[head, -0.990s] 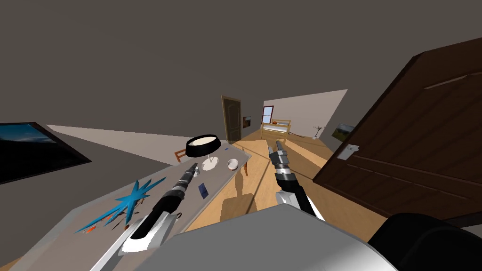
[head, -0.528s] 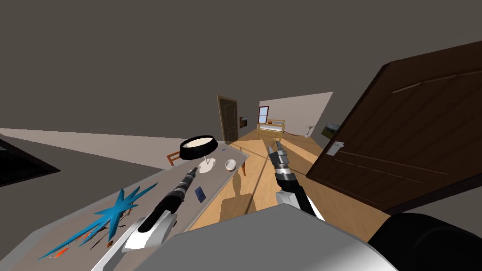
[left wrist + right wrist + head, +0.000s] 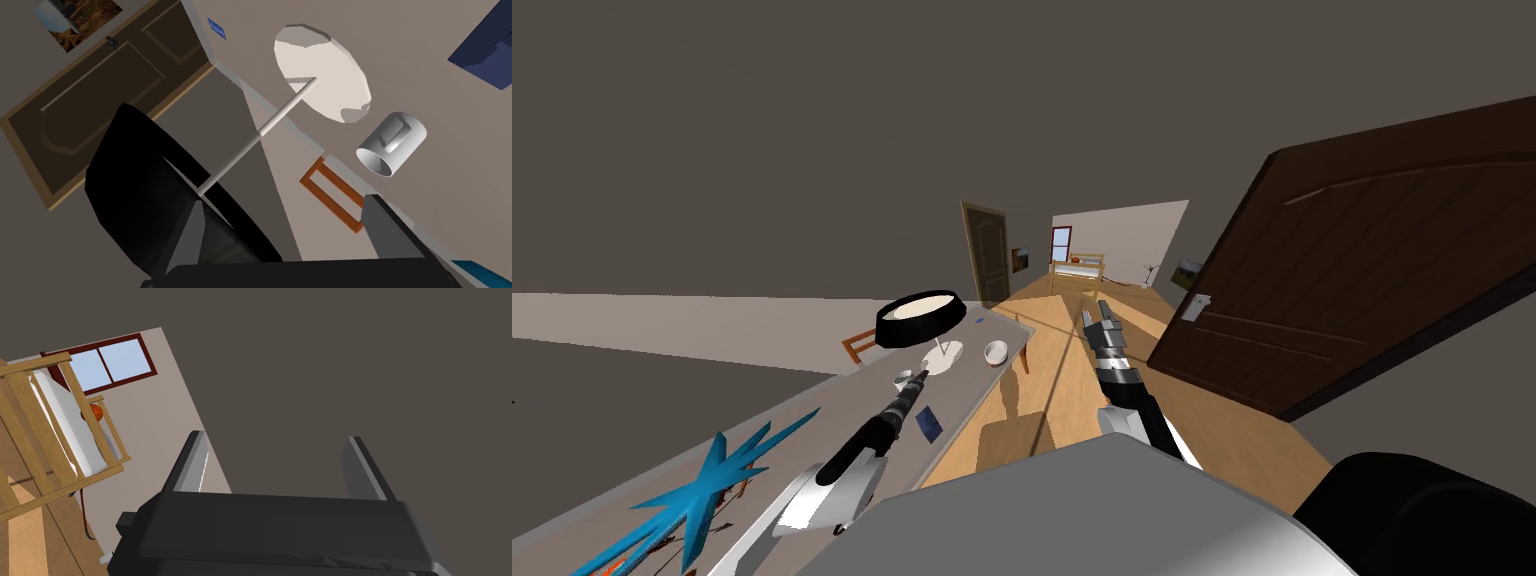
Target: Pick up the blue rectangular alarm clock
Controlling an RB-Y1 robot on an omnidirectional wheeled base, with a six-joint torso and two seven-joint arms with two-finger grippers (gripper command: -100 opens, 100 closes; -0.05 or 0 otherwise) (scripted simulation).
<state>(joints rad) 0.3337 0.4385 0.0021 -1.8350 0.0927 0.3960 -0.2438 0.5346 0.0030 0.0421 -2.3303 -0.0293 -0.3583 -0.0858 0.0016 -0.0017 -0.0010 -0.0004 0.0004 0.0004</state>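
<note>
Holds left gripper [image 3: 917, 377] spread above grey table [image 3: 812, 425], just beyond blue alarm clock [image 3: 929, 424]. Holds right gripper [image 3: 1100, 311] spread, right of table.

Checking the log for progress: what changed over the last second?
Only my view turned: table and door slid across together. Nothing grasped or released. Left end effector still hovers open near the blue clock; right end effector stays open.

1. You see a grey table [image 3: 962, 380] carrying a lamp [image 3: 917, 318] with a black shade and a round white base.
2. A white bowl [image 3: 996, 351] sits just beside the base, and what looks like a small cup [image 3: 392, 144] stands near it.
3. A dark brown door [image 3: 1372, 290] is to the right.
</note>
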